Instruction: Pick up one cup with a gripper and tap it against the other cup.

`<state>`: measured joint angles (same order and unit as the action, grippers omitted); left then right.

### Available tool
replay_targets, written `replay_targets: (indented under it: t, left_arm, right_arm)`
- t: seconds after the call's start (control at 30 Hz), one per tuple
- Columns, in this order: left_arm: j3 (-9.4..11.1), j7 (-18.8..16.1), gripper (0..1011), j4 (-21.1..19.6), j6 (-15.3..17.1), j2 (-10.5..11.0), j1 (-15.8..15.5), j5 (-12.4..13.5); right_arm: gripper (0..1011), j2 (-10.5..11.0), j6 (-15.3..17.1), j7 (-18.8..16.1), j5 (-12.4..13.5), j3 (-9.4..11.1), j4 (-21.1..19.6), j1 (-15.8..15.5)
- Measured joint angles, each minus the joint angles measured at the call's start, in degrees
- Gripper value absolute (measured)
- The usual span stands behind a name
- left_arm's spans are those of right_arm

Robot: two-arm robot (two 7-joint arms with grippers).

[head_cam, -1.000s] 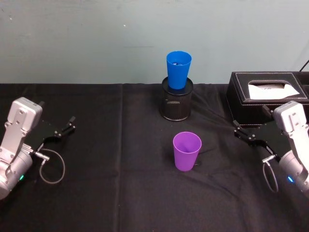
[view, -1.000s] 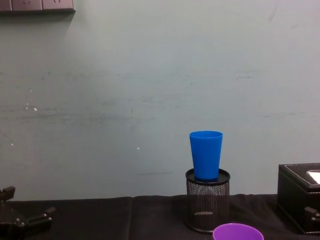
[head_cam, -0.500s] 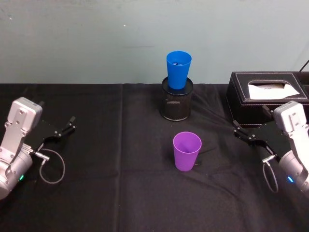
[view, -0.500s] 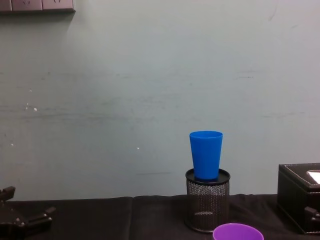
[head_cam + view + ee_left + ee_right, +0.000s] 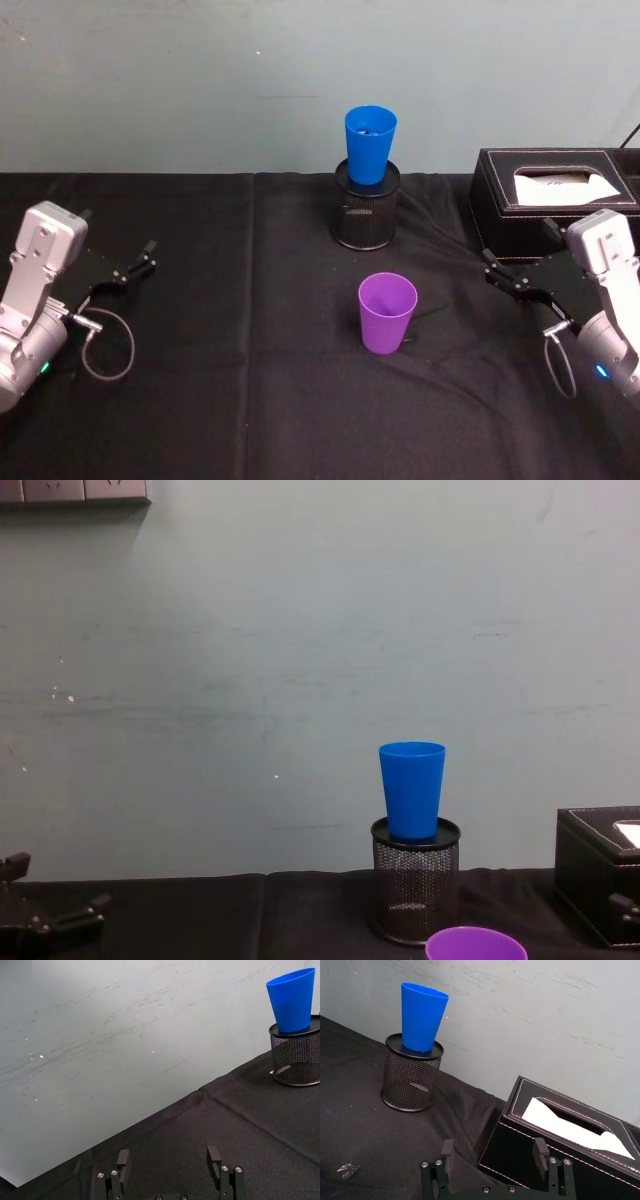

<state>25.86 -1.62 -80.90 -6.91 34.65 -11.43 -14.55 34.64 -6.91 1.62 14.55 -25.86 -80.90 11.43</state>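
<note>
Grippers come first: our left gripper (image 5: 168, 1159) sits low at the left edge of the black tablecloth (image 5: 250, 390), its two black fingers spread wide with nothing between them. Our right gripper (image 5: 493, 1150) sits likewise at the right edge, fingers just as wide and bare (each is on a silver-grey arm with a looped cable beside it). Between them and a little nearer than their fingertips, well apart from both, we see the plain purple plastic tumbler (image 5: 387, 312) standing upright on the cloth, rim up. Beyond it stands the round black wire-mesh pen holder (image 5: 366, 218). The bright blue plastic tumbler (image 5: 370, 143) sits upright on its flat closed top, its whole body above the rim. Right of the holder, just beyond our right gripper, we see a black stitched tissue box (image 5: 495, 200) with white tissue in its slot. A pale grey-green wall (image 5: 250, 630) closes the back.
</note>
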Motion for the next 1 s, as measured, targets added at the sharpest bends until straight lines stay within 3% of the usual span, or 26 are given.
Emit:
replay_targets:
  t: [0.23, 0.43, 0.57, 0.63, 0.77, 1.0]
  left_arm:
    - [0.0, 0.0, 1000, 0.0, 0.0, 0.0, 0.0, 0.0]
    - [0.0, 0.0, 1000, 0.0, 0.0, 0.0, 0.0, 0.0]
    - [0.0, 0.0, 1000, 0.0, 0.0, 0.0, 0.0, 0.0]
    - [0.0, 0.0, 1000, 0.0, 0.0, 0.0, 0.0, 0.0]
    - [0.0, 0.0, 1000, 0.0, 0.0, 0.0, 0.0, 0.0]
    - [0.0, 0.0, 1000, 0.0, 0.0, 0.0, 0.0, 0.0]
  right_arm:
    - [1002, 0.0, -0.4, -0.83, 0.5, 1.38, -1.59, -0.7]
    - [1002, 0.82, -1.01, -3.3, 3.01, 3.81, -4.3, -2.82]
    - [1000, 1.88, -2.21, -6.64, 5.99, 5.29, -6.12, -5.36]
    - [1000, 3.03, -4.24, -10.27, 8.37, 5.95, -7.56, -8.17]
    - [1002, 4.4, -7.08, -15.16, 10.63, 6.05, -9.17, -11.97]
    - [1000, 4.77, -10.59, -21.35, 11.11, 4.51, -9.9, -15.07]
